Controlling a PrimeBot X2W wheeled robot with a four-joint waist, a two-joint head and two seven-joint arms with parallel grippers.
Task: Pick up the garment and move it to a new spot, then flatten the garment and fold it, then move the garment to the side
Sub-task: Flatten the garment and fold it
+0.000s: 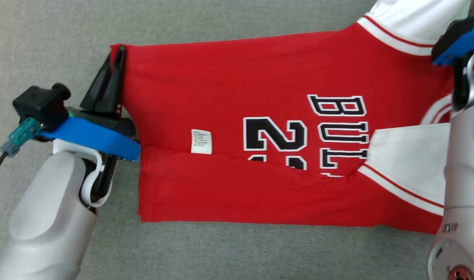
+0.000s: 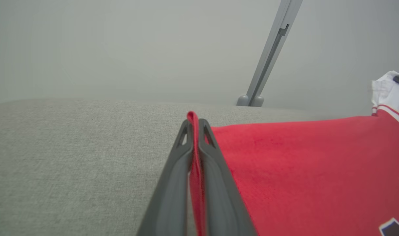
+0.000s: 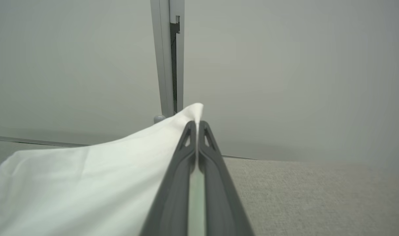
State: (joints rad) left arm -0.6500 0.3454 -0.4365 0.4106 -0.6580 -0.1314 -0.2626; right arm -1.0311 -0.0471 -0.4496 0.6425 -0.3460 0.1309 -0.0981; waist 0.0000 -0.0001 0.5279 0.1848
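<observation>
Grey fabric surface (image 1: 46, 39) carries a red jersey (image 1: 260, 85) lettered "BUL" beside a "2", its white care label (image 1: 201, 141) unreadable. Left gripper (image 2: 195, 126), reaching from lower left, pinches the hem corner; right gripper (image 3: 197, 126) clamps the white sleeve (image 3: 88, 183).

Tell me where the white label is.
In the head view, the white label lies on the red garment, left of centre, just left of the black number.

Lettering on red jersey (image 1: 229, 77): "BUL", rest hidden by fold
Number: "2", next digit cut off
White tag (image 1: 201, 141): print unreadable
</observation>
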